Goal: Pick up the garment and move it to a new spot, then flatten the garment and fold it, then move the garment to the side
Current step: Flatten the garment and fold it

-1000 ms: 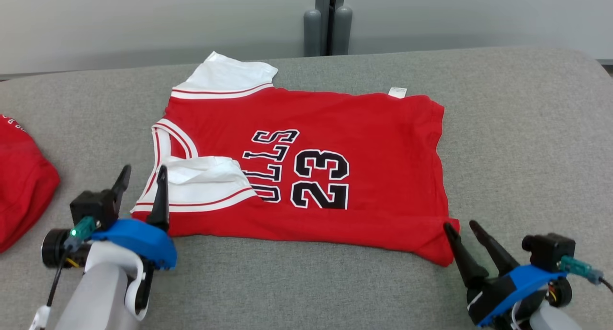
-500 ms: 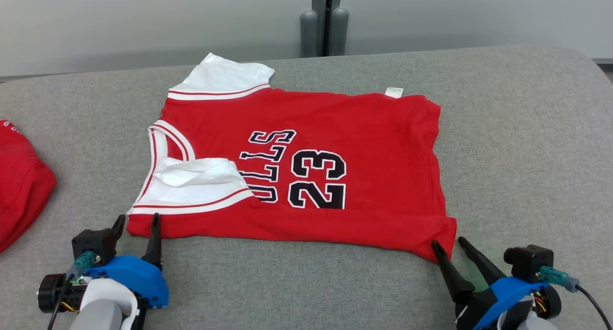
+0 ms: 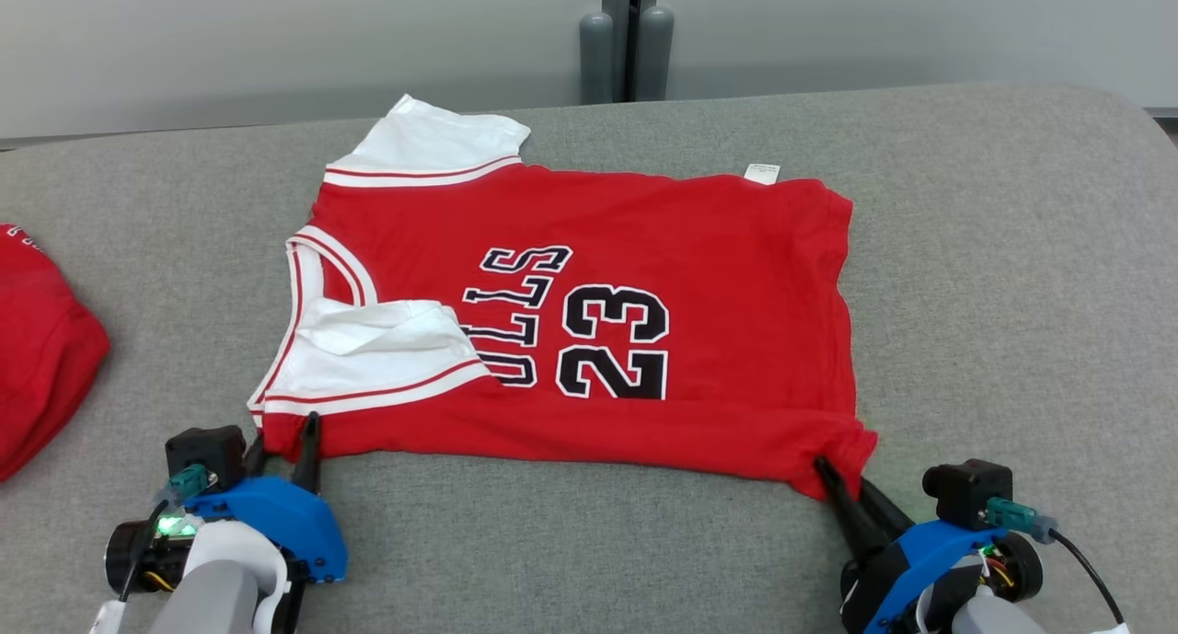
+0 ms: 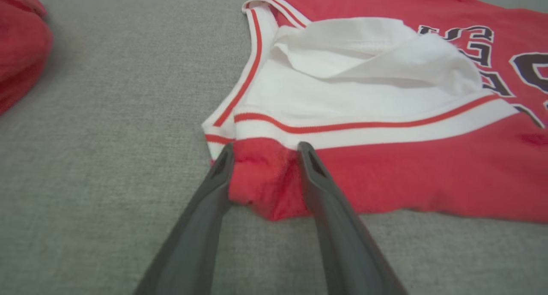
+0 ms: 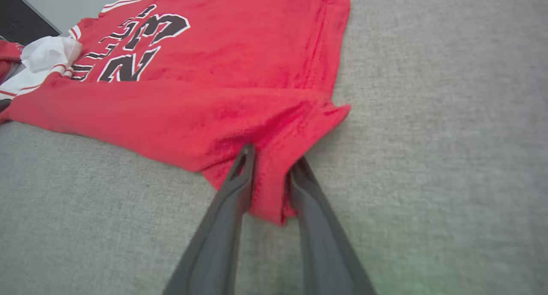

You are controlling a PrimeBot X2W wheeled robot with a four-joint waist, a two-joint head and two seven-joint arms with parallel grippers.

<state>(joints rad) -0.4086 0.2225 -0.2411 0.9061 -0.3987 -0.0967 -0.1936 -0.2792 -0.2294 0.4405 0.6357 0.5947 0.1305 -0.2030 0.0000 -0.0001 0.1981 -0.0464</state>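
Cushion (image 3: 994, 293): grey, upholstered, spread across the scene.
Jersey (image 3: 718, 266): red, numbered 23, laid flat at the cushion's centre, neck to the left; one white sleeve (image 3: 377, 349) is folded over the front.
Red cloth (image 3: 37, 358): heaped at the cushion's left edge, well apart from the jersey.
Left gripper (image 3: 283, 436): set astride the jersey's near left corner, cloth bunched between half-narrowed jaws; a firm hold cannot be told.
Right gripper (image 3: 839, 476): jaws narrow, near right hem corner pinched between them.
Label (image 3: 763, 173): white, at the far edge.
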